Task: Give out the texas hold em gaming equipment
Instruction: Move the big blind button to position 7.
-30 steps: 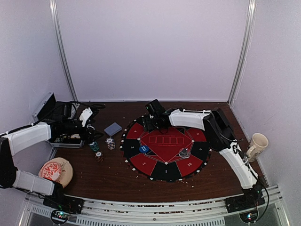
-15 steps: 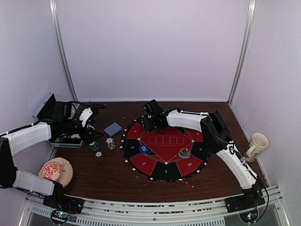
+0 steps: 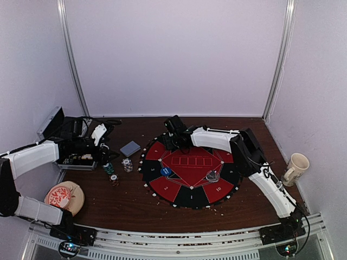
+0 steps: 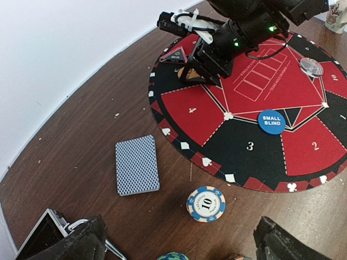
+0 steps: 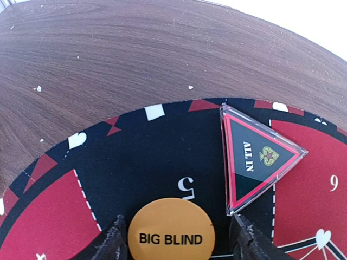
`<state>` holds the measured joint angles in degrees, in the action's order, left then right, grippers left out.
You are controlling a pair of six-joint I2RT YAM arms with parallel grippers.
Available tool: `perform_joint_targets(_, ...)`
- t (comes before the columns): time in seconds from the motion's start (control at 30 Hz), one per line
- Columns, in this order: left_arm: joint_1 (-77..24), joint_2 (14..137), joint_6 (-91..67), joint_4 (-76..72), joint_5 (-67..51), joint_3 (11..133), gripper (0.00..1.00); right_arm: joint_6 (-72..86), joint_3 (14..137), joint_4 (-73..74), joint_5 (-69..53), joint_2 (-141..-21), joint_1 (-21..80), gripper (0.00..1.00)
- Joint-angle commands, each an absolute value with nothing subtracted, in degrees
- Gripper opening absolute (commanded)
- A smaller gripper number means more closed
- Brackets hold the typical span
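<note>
Where the right hand [image 5: 176, 241] reaches down onto the far left part of the round mat [image 5: 135, 162], its two fingers [image 5: 115, 244] stand spread on either side of the orange disc [image 5: 171, 230] marked BIG BLIND. The disc lies flat in the black field numbered 5. The hand is released, and a gap shows between the disc and one finger. Just beside the disc lies a clear triangular ALL IN marker [image 5: 259, 157].

The left hand [image 4: 181, 241] hangs released too, its fingers wide apart, over the bare worktop [image 4: 81, 119] left of the mat. Under it stands a short stack of white-and-blue chips [image 4: 206, 203] marked 10, with a teal chip [image 4: 172, 255] at the bottom edge of that view. The deck of cards [image 4: 137, 172] lies face down near the stack but apart from it. A blue SMALL BLIND disc [image 4: 271, 121] rests on the mat, and a clear disc [image 4: 312, 66] lies farther across.
</note>
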<state>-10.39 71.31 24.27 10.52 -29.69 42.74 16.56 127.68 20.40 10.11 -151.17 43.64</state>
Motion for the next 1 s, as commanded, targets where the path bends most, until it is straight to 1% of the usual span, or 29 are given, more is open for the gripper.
perform_joint_targets(0.0, -10.4, 70.8, 23.9, 8.6, -30.5, 42.5, 0.98, 16.2, 126.9, 22.8, 9.4, -153.7, 45.3, 0.63)
perform_joint_targets(0.17, -10.4, 70.6, 23.9, 8.6, -30.6, 42.5, 0.98, 16.2, 126.2, 22.2, 10.8, -153.3, 45.3, 0.56)
perform_joint_targets(0.23, -10.4, 70.6, 23.8, 8.5, -30.5, 42.5, 0.98, 16.3, 126.2, 22.1, 10.9, -153.3, 45.3, 0.55)
perform_joint_targets(0.33, -10.4, 70.7, 23.9, 8.6, -30.5, 42.5, 0.98, 16.4, 125.6, 22.0, 11.2, -152.8, 45.3, 0.5)
perform_joint_targets(0.47, -10.4, 70.6, 23.8, 8.6, -30.6, 42.5, 0.98, 16.7, 122.0, 20.6, 12.1, -150.1, 45.3, 0.49)
perform_joint_targets(0.77, -10.4, 70.6, 23.8, 8.6, -30.9, 42.5, 0.98, 17.8, 106.0, 15.3, 13.0, -137.7, 45.3, 0.49)
perform_joint_targets(0.97, -10.4, 70.5, 23.8, 8.6, -31.0, 42.5, 0.98, 19.1, 98.0, 14.5, 15.0, -131.5, 44.4, 0.49)
